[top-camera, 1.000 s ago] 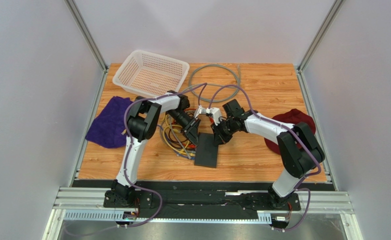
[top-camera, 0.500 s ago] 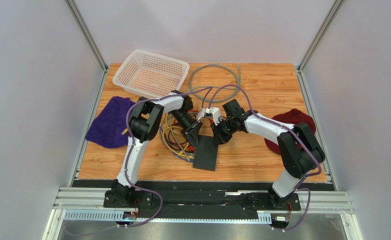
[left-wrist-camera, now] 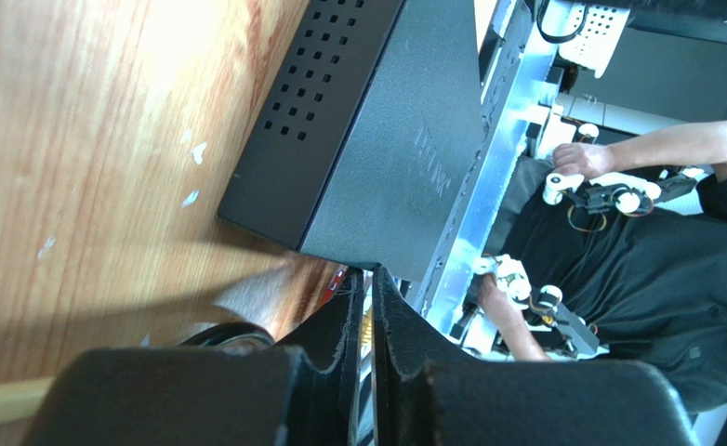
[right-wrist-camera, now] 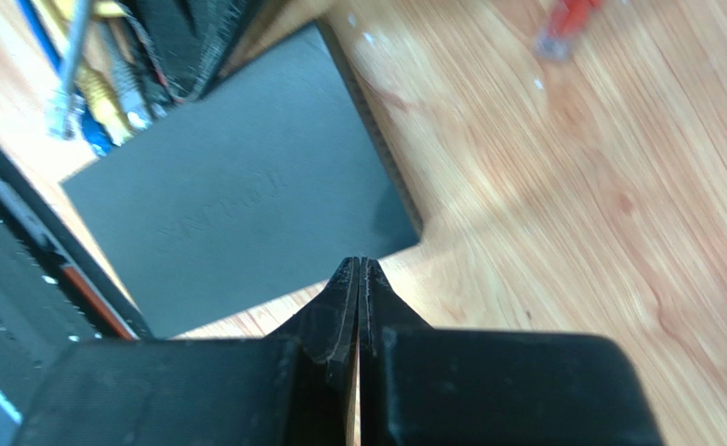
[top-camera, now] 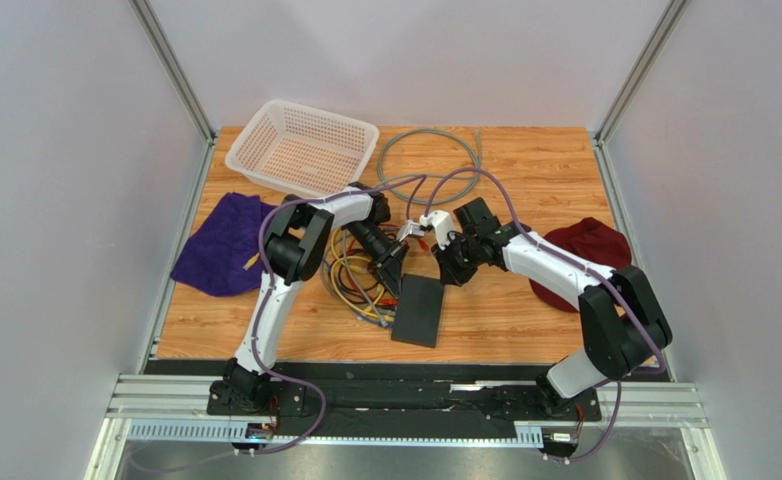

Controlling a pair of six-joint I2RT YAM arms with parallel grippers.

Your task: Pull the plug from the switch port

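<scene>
Extraction is the step in hand, as I read it, and doing it well starts with the switch (top-camera: 420, 310). It lies flat near the front middle of the table (top-camera: 525, 170), between my two arms, and since it looks light I would pin it down before pulling. My right gripper (right-wrist-camera: 360, 279) is fully closed on nothing, its tips just at one corner of the switch, so pressing it onto the plain top seems the sensible brace. My left gripper (left-wrist-camera: 369, 297) sits at the switch's far left corner, beside the tangle of coloured cables (top-camera: 350, 285). Its fingers are drawn in to a thin slit with a yellowish sliver between them, and I cannot tell whether that is the plug. No view shows me the sockets, so I would confirm the hold, squeeze the latch and draw straight out along the port, not upward. Around this, pale grey walls (top-camera: 65, 200) enclose the wood-grain tabletop. A white mesh basket (top-camera: 255, 155) sits at the back left, a purple cloth (top-camera: 217, 245) at the left edge, a dark red cloth (top-camera: 590, 245) on the right and a grey cable loop (top-camera: 427, 131) at the back. A few loose connector ends (right-wrist-camera: 60, 116) lie by the switch.
</scene>
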